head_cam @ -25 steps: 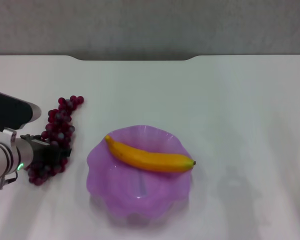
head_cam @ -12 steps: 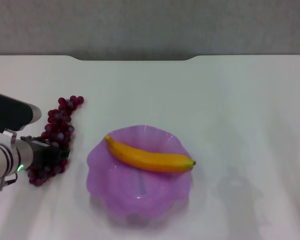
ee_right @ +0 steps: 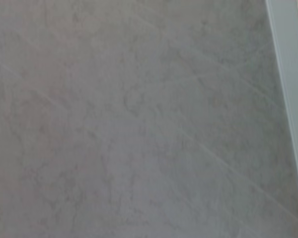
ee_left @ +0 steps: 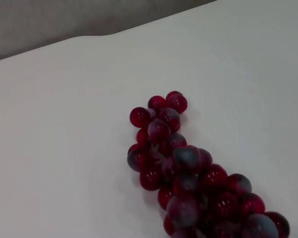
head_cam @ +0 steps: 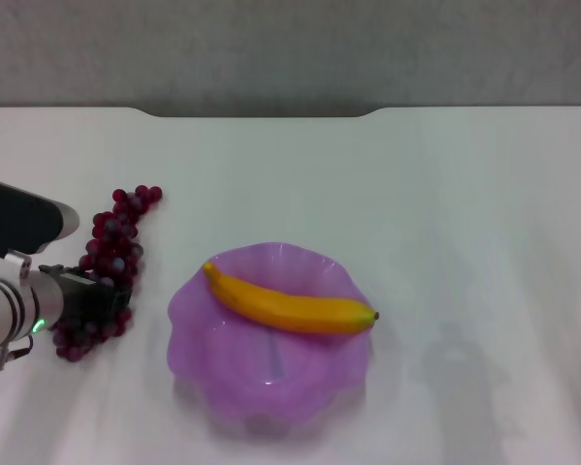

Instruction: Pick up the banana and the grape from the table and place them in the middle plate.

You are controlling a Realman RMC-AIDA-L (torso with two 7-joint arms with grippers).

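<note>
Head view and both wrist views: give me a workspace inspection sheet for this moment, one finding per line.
Surface: white table, grey edge at the back.
Banana: lies across the middle plate.
Grape: bunch on the table, left of the plate.
Clutter: nothing seen.
Left gripper: at the bunch's near end; grip not discernible.
Right gripper: not in view; its wrist view shows a grey mottled surface with a pale strip along the right edge.
Cables: nothing seen.
Surroundings: grey beyond the table's back edge.
</note>
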